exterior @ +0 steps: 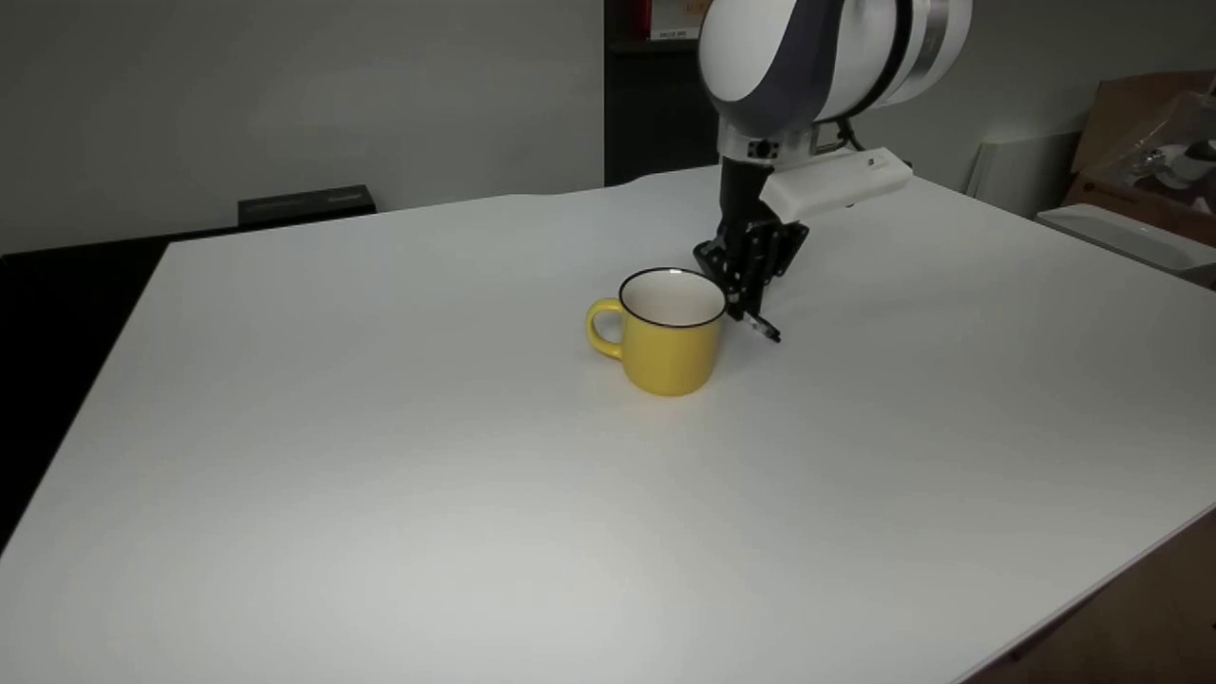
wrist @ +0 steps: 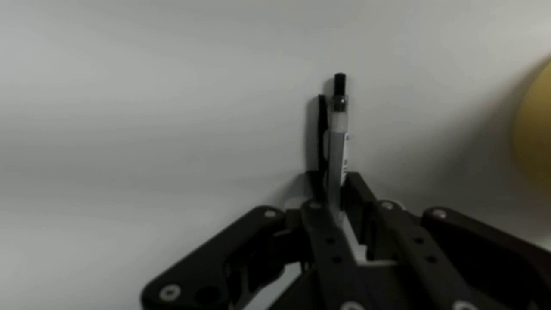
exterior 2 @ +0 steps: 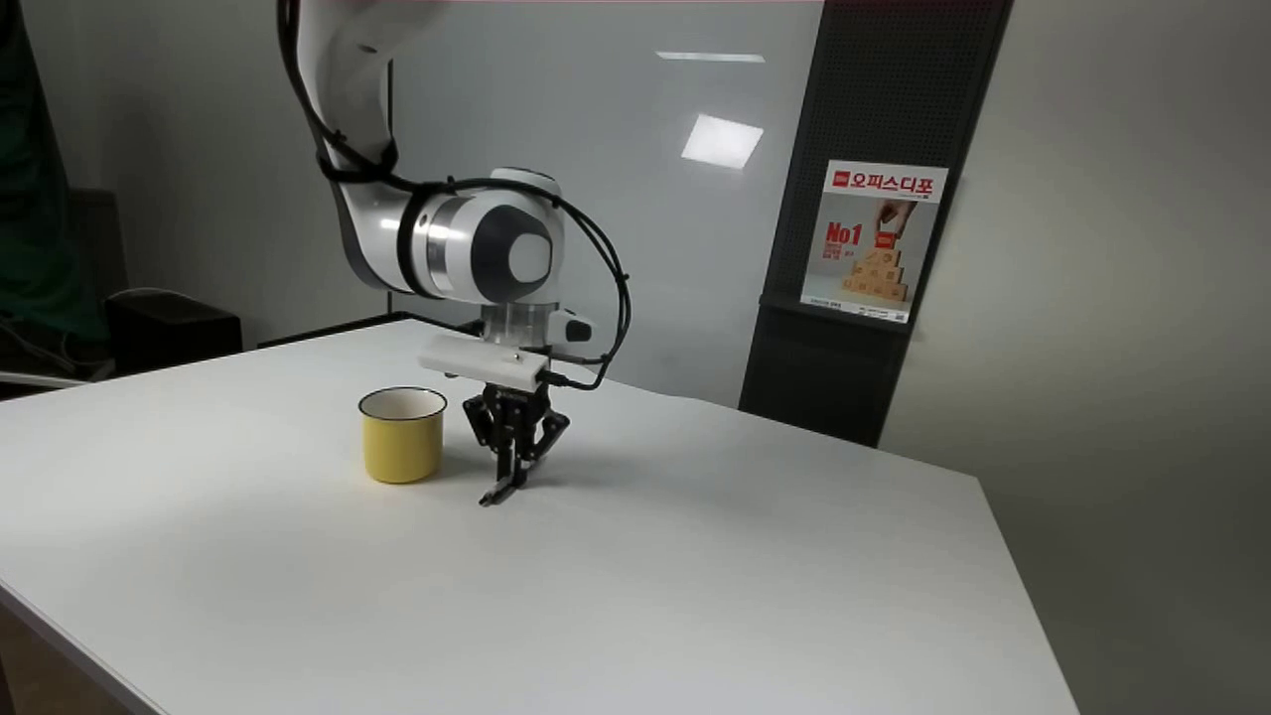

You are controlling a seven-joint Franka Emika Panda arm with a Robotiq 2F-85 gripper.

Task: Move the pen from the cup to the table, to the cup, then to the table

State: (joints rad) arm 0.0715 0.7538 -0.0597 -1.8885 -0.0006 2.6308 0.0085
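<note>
The yellow cup stands upright on the white table and shows in both exterior views, on the cup in one [exterior: 670, 359] and again [exterior 2: 402, 447]; its side handle shows at its left [exterior: 600, 328]. The table [exterior: 427, 494] also shows below [exterior 2: 645, 596]. My gripper [exterior: 746, 310] is low over the table beside the cup; its fingers [exterior 2: 512, 475] point down. In the wrist view the gripper [wrist: 335, 177] is closed around the pen [wrist: 338, 150], which has a greyish clear barrel, black end and black clip. The pen [exterior: 763, 329] sticks out from the fingertips [exterior 2: 496, 494], close to the tabletop; contact is unclear. The cup's edge [wrist: 533, 133] is at the right.
A dark box [exterior: 306, 204] is behind the table's far edge. A cardboard box [exterior: 1154, 142] and a white tray [exterior: 1130, 237] are at the right. A dark panel with a poster [exterior 2: 874, 243] stands behind the table. Cables [exterior 2: 596, 238] loop beside the wrist.
</note>
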